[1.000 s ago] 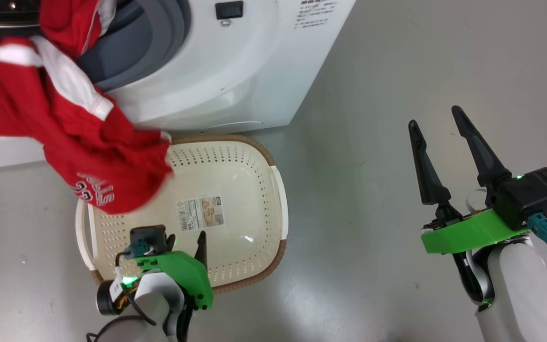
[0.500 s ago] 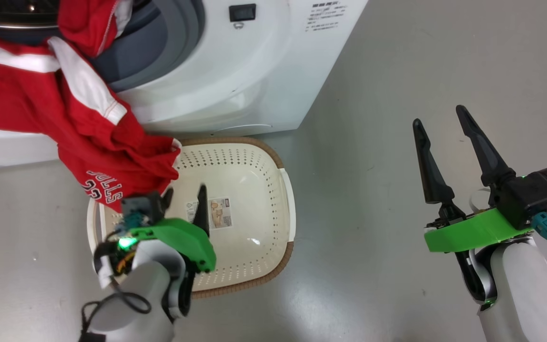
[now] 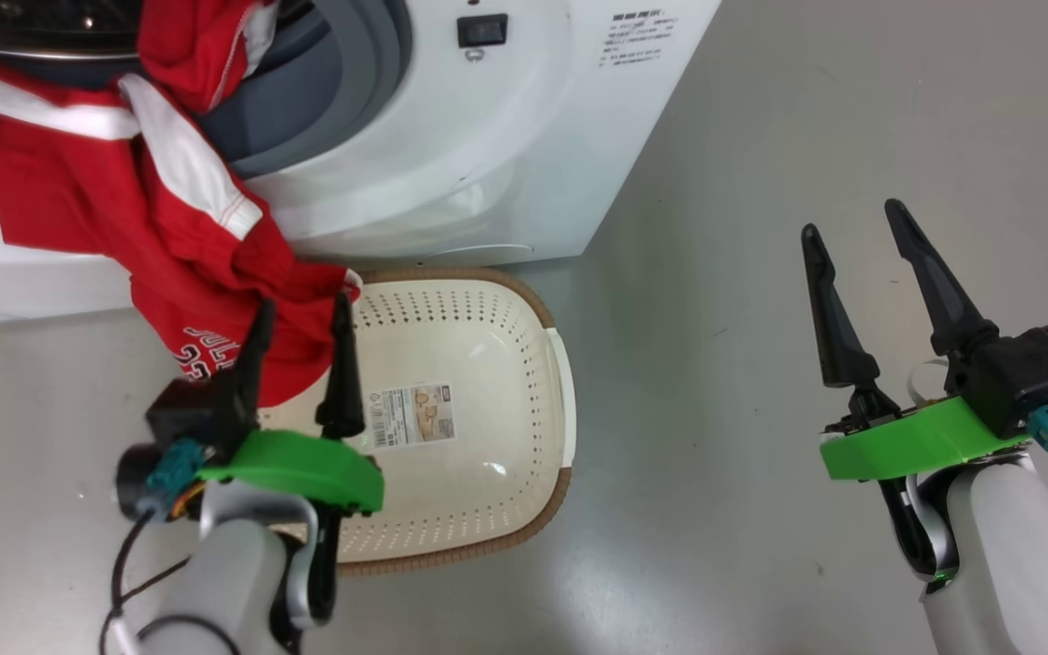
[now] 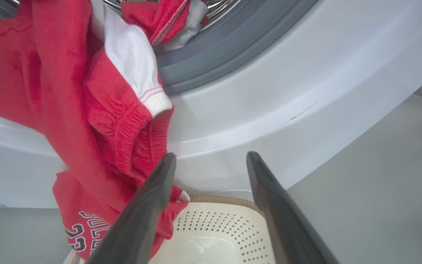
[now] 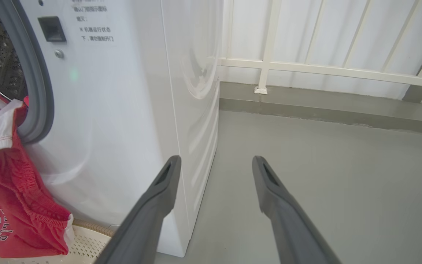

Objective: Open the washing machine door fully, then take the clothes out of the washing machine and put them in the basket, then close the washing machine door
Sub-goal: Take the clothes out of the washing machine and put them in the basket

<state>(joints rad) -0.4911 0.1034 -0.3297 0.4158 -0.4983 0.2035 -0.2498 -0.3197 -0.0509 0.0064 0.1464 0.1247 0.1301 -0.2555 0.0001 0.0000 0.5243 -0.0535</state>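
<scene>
Head view: the washing machine (image 3: 451, 155) stands on the grey floor (image 3: 760, 136) with its round opening uncovered. The clothes (image 3: 178, 236) spill from the opening and hang down its white front. Their lower end, with white lettering, reaches the far left corner of the basket (image 3: 569, 400). The basket sits on the floor just beside the machine's front. The left gripper (image 3: 302, 305) is over the basket's left edge, fingers spread, tips at the hanging cloth. The right gripper (image 3: 851, 220) hangs over bare floor well to the right, fingers apart and empty.

Left wrist view: the left gripper's (image 4: 211, 156) fingers stand apart with nothing clamped. One finger overlaps the hem of the clothes (image 4: 86, 91); contact cannot be told. The basket (image 4: 214, 234) lies below.

Right wrist view: the right gripper (image 5: 215, 159) is spread wide, holding nothing, pointing past the machine's (image 5: 123, 110) corner toward a white railing (image 5: 306, 69). The clothes (image 5: 17, 190) hang at the left.
</scene>
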